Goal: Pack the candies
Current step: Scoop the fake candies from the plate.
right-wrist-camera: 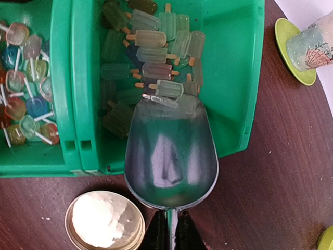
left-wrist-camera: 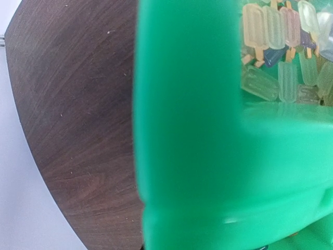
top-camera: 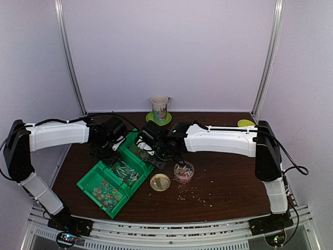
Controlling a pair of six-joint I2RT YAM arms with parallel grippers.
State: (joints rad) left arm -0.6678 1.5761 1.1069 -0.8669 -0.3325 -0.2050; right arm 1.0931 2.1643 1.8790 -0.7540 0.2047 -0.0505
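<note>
Tiny loose candies point(top-camera: 200, 194) lie scattered on the dark table, and more fill a small clear jar point(top-camera: 183, 172). My right gripper point(right-wrist-camera: 167, 229) is shut on the handle of a metal scoop point(right-wrist-camera: 170, 151). The scoop's bowl is nearly bare, and its lip rests among pale popsicle-shaped pieces point(right-wrist-camera: 156, 67) in a green tray point(right-wrist-camera: 234, 78). From above, the right gripper point(top-camera: 156, 146) hovers over the tray's far end. My left gripper point(top-camera: 106, 148) is at the tray's point(top-camera: 88, 182) far left wall. That wall point(left-wrist-camera: 187, 130) fills the left wrist view and hides the fingers, which are shut on it.
A round tan jar lid point(top-camera: 159, 182) lies open side up next to the jar, just left of the scoop's handle point(right-wrist-camera: 104, 224). Lollipop-shaped pieces point(right-wrist-camera: 26, 99) fill the neighbouring compartment. A mug point(top-camera: 160, 108) on a green coaster stands at the back. A yellow-green disc point(top-camera: 246, 123) lies back right.
</note>
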